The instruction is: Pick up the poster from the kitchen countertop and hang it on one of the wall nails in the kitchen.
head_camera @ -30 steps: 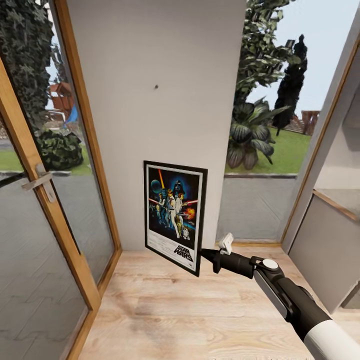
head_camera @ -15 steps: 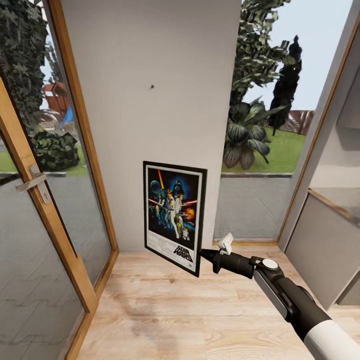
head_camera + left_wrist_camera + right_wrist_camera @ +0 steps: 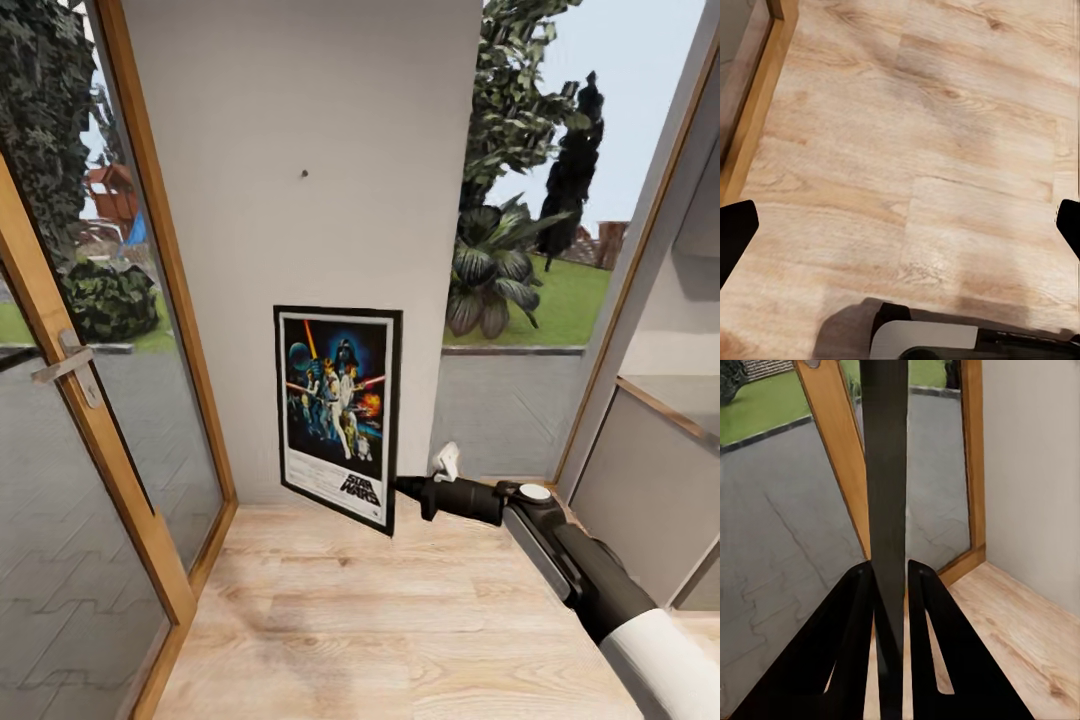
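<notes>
The Star Wars poster (image 3: 338,415) hangs upright in the air in front of the light grey wall, low down near the floor. My right gripper (image 3: 398,487) is shut on its lower right edge. In the right wrist view the poster's black edge (image 3: 886,472) runs between the two dark fingers (image 3: 847,645), which press on it from both sides. A wall nail (image 3: 305,174) shows as a small dark dot high on the wall, well above the poster. The left gripper (image 3: 900,225) faces the wooden floor, its fingertips wide apart with nothing between them.
A wood-framed glass door (image 3: 95,400) with a metal handle (image 3: 62,365) stands at the left. Glass panels and a wooden frame (image 3: 640,300) close the right side. Pale wooden floor (image 3: 380,620) lies below, garden plants outside.
My right arm has lifted and carried the poster up, to the left and closer to the wall. Between the first two frames the camera shifted slightly.
</notes>
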